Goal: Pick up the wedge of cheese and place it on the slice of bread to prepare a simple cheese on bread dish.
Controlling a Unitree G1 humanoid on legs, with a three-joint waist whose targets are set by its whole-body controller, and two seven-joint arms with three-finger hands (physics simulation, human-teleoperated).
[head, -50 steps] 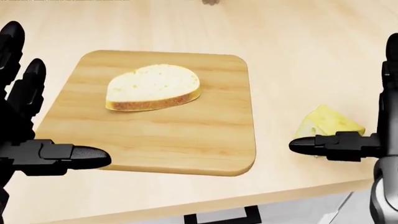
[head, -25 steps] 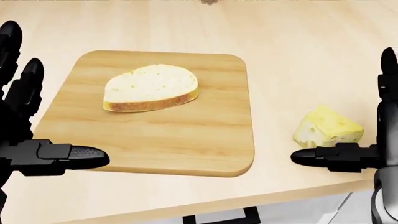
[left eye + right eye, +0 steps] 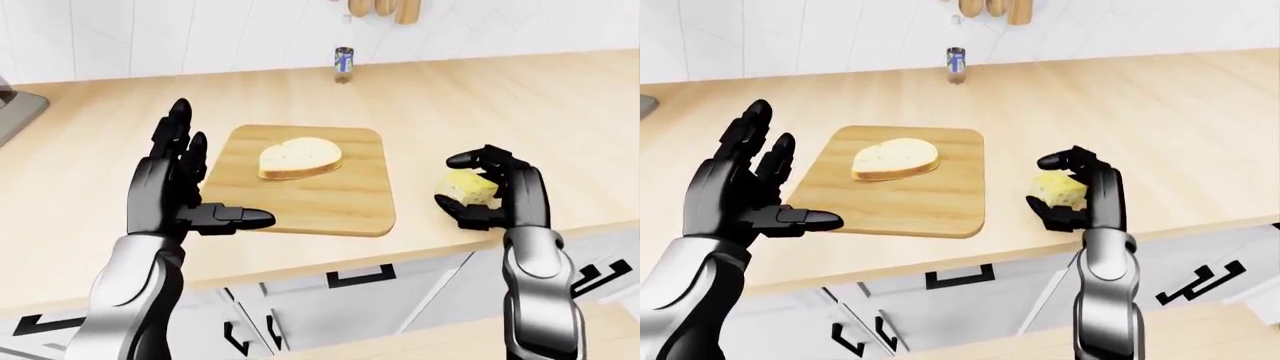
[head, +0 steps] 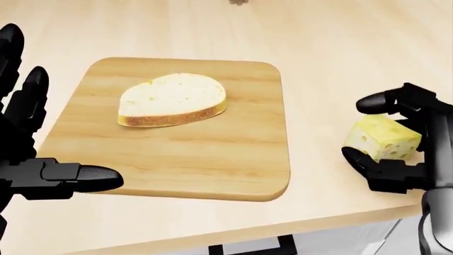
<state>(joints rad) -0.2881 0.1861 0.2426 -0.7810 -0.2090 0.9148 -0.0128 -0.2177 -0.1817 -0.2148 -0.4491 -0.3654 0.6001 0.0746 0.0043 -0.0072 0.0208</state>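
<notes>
A slice of bread (image 4: 172, 100) lies on a wooden cutting board (image 4: 212, 159) on the light wood counter. The yellow cheese wedge (image 4: 383, 137) is to the right of the board, near the counter's bottom edge. My right hand (image 4: 357, 128) is curled round the cheese, with fingers over its top and the thumb under its near side. My left hand (image 4: 63, 133) is open and empty, fingers spread, hovering over the board's left edge. The right hand and cheese (image 3: 470, 187) also show in the left-eye view.
A small can (image 3: 343, 60) stands at the top of the counter by the wall. Utensils (image 3: 385, 9) hang above it. A grey appliance edge (image 3: 15, 112) is at the far left. Cabinet drawers (image 3: 350, 281) lie below the counter's edge.
My right hand's fingers have curled from open to closed round the cheese wedge, which has turned slightly. The left hand, bread and board have not moved.
</notes>
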